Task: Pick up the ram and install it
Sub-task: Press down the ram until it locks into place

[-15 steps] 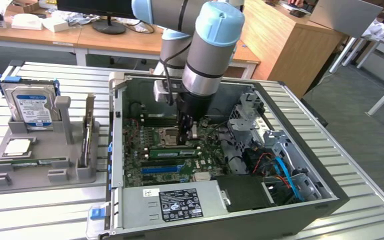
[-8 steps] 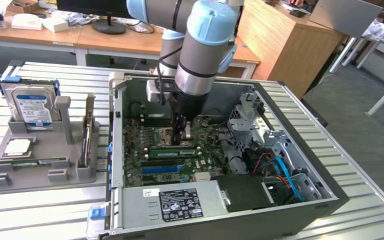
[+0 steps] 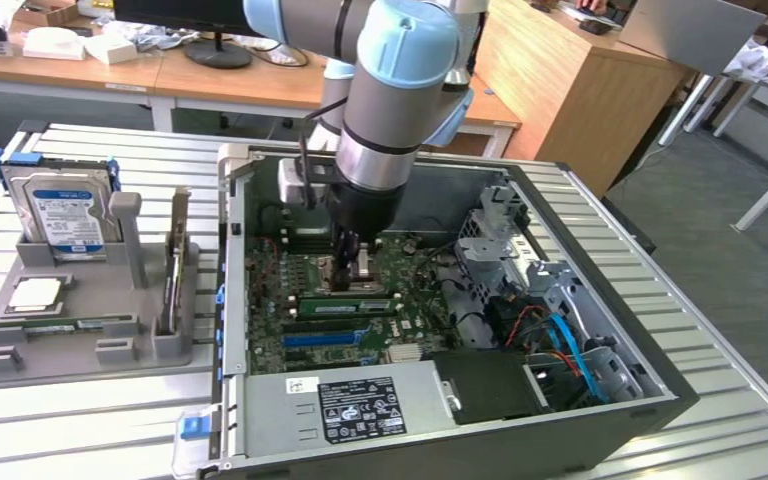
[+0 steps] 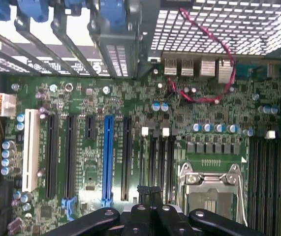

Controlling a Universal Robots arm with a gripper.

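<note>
Pincer (image 3: 353, 285) shut, fingers (image 4: 142, 194) pressed together with nothing seen between them. Reaches down into the open computer case (image 3: 598, 330), which stands mid-worktop (image 3: 704, 300) toward the exterior view's right edge. Hangs over the motherboard (image 4: 130, 98), beside the CPU socket (image 4: 211, 196). Ram (image 3: 351, 305): 1 green stick lying along the black slots, just beside the pincer tips; cannot tell whether touched. Near the worktop edge at the exterior view's left, a gray holder (image 3: 51, 350) carrying a hard drive (image 3: 64, 215) with a blue-white label and a square silver chip (image 3: 35, 293).
</note>
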